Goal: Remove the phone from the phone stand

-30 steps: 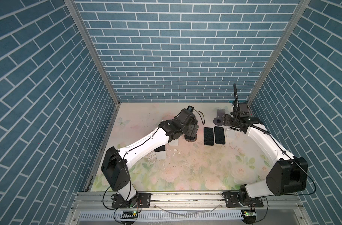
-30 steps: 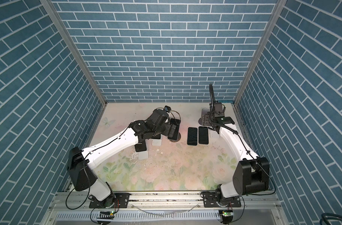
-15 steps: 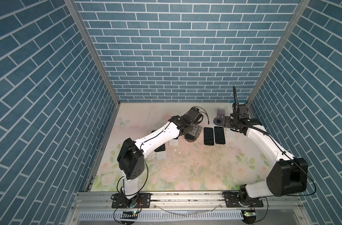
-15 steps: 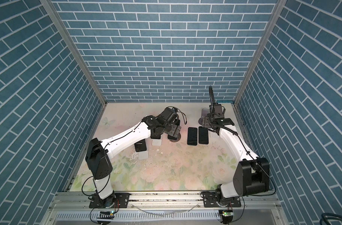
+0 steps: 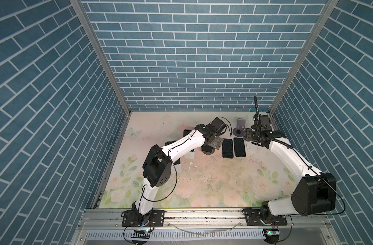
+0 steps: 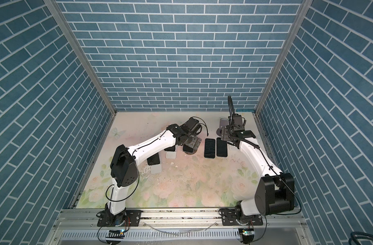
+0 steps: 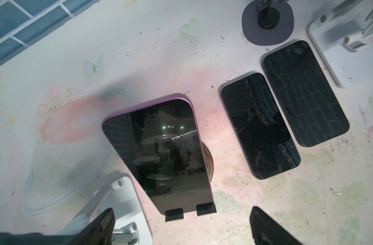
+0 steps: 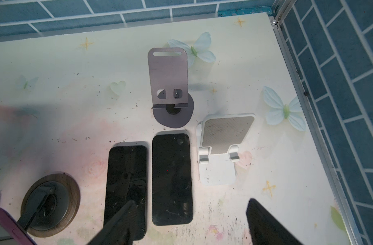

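Left gripper (image 7: 181, 210) shifted; wrist view shows phone (image 7: 160, 152) whole (overhead mostly hidden).

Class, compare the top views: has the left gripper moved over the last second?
Yes. The left gripper has shifted slightly toward the nearer flat phone, which lies where it was; the gap between them has narrowed in both top views.

My left gripper (image 7: 181, 220) black, purple-edged black-screened phone (image 7: 160, 152), wood-grain round phone stand (image 8: 56, 201), pastel floral tabletop (image 5: 202, 186), blue brick-patterned walls (image 5: 192, 53).
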You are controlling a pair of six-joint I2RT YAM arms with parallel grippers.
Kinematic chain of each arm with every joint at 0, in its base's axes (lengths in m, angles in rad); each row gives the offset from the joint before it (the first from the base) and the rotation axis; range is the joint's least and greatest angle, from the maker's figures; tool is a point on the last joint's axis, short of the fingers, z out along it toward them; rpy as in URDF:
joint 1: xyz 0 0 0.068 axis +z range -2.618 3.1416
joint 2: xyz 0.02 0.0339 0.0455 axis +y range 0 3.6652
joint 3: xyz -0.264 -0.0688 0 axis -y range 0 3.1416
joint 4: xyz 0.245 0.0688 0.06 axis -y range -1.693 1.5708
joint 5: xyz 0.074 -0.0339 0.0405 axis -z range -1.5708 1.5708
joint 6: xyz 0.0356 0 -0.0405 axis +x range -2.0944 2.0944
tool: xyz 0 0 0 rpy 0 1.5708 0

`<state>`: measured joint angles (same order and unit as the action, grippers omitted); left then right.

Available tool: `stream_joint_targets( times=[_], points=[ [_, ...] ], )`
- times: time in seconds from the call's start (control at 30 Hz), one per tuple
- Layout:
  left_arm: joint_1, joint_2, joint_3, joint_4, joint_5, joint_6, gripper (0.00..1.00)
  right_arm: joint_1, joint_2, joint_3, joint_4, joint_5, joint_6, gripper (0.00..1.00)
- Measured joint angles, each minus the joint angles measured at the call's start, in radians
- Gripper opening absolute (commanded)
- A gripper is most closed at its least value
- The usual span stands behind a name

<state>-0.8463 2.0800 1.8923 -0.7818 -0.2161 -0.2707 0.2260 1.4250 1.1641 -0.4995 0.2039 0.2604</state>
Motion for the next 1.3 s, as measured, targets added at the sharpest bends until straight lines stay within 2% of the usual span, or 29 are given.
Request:
stream_joint_targets(
  times=[0.73,1.3],
  points=[
    [0.043,0.103,0.069,-0.031,0.003,-0.063,1.00,0.000,0.002,-0.016,0.014,0.022,-0.007,0.82],
    [0.061,0.108,0.069,0.006,0.043,-0.110,0.96,0.000,0.002,-0.036,0.014,0.036,-0.008,0.82]
  ],
)
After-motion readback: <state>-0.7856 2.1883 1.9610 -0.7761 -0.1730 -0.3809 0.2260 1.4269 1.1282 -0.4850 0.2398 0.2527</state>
